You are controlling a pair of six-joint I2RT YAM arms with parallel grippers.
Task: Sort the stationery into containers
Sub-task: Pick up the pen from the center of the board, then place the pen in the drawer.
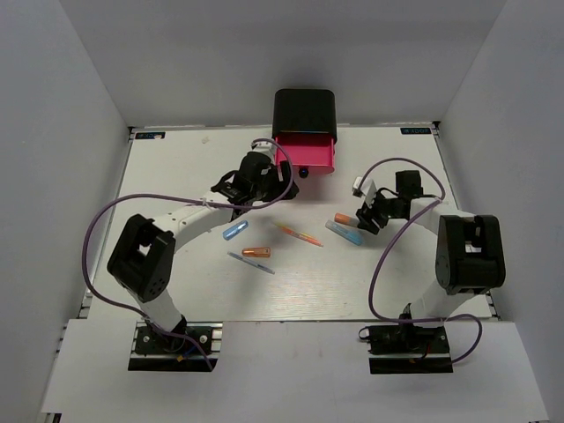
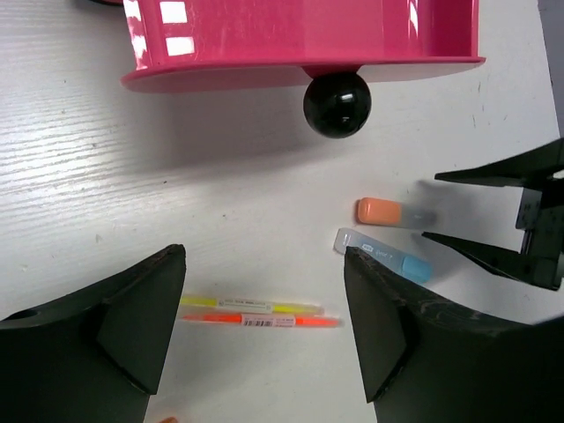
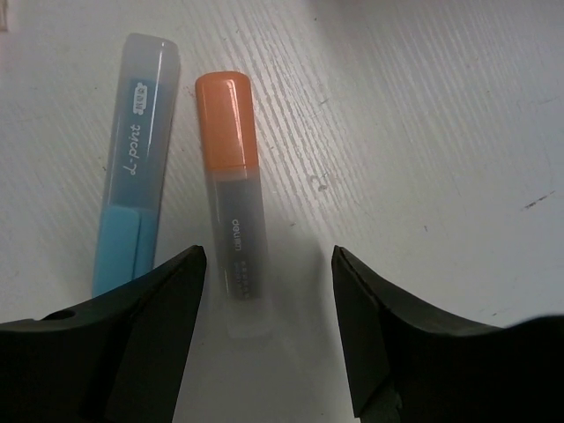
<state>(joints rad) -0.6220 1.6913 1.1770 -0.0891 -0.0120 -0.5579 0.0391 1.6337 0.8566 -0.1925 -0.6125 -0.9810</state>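
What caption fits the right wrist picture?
Open right gripper poised over an orange-capped clear marker lying beside a light blue clear marker.

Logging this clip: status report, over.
Left gripper open, facing the open pink drawer. Right gripper open, above orange-capped marker. Light blue marker close beside it.

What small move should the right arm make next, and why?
Probably lower the right gripper slightly: its open fingers straddle the clear end of the orange-and-white marker, while the light blue marker lies beside it, outside them.
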